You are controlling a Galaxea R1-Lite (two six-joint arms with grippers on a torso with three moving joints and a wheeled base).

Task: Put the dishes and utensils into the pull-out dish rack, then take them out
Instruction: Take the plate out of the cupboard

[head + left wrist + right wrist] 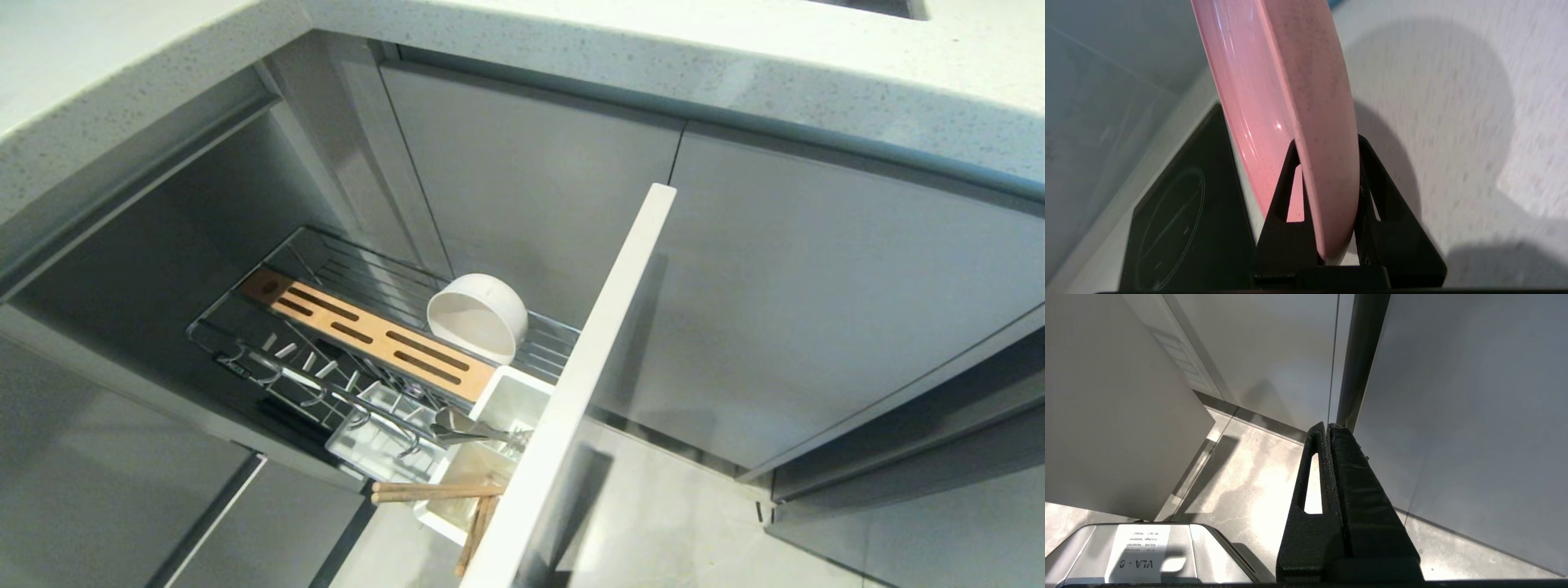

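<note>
Rack (322, 269) pulled out, pale front panel edge-on. White bowl (478, 317) tipped on its side on the wires beside the wooden strip. Spoon (478, 429) and chopsticks (437, 491) in the white caddy. Pink plate (1286, 102) edge-up, clamped at its rim.

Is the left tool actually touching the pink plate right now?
Touching. In the left wrist view, the left tool has both black fingers pressed against opposite faces of the pink plate, clamping its rim edge-on with no gap visible.

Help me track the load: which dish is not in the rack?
The pink plate: the left gripper holds its rim, while the white bowl sits in the rack.
</note>
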